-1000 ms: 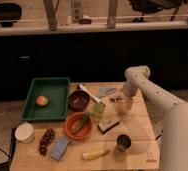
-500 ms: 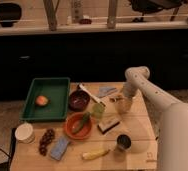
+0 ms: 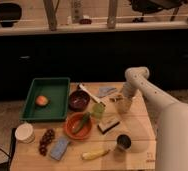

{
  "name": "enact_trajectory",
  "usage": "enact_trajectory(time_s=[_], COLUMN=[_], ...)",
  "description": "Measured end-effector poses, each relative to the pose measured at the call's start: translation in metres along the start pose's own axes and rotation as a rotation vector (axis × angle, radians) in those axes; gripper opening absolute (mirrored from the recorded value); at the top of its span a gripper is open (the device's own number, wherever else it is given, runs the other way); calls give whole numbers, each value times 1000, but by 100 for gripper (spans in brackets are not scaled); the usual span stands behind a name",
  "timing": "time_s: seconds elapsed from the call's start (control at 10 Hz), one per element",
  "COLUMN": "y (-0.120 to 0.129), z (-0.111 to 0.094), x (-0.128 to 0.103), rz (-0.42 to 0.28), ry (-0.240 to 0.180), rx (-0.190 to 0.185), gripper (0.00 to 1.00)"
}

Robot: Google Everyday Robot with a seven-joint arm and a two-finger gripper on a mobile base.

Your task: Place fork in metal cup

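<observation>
Fork [image 3: 115, 98], as far as I can make out, is the thin pale sliver lying on the wooden table [image 3: 139, 127] well behind the metal cup [image 3: 123, 142], right at the tip of the gripper [image 3: 121, 102]. I cannot tell whether it is touched or merely beside it. The gripper hangs low over the table straight back from the metal cup, at the end of the white arm [image 3: 154, 96] that reaches in from the right. Whether the gripper is parted or closed I cannot tell. The metal cup stands upright near the front edge, dark inside. Just behind and left of the metal cup lies a black-and-white block [image 3: 108, 125], and left of the cup along the front edge lies a banana [image 3: 94, 154]. Farther left of the metal cup sit an orange bowl [image 3: 78, 126] with something green in it, a blue sponge [image 3: 59, 148], a bunch of grapes [image 3: 46, 141] and a white paper cup [image 3: 24, 132]. Back and left of the metal cup are a dark bowl [image 3: 79, 100], a white-handled utensil [image 3: 89, 93] and a green tray [image 3: 54, 112] holding an orange fruit [image 3: 42, 100].
</observation>
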Motion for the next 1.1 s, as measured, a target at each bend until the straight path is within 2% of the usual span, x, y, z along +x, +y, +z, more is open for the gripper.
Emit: enact_trajectory(time_s=[1.1], y=[0], z=[5], x=[6], rz=[45], ry=[-2], rx=[-16], gripper=[79])
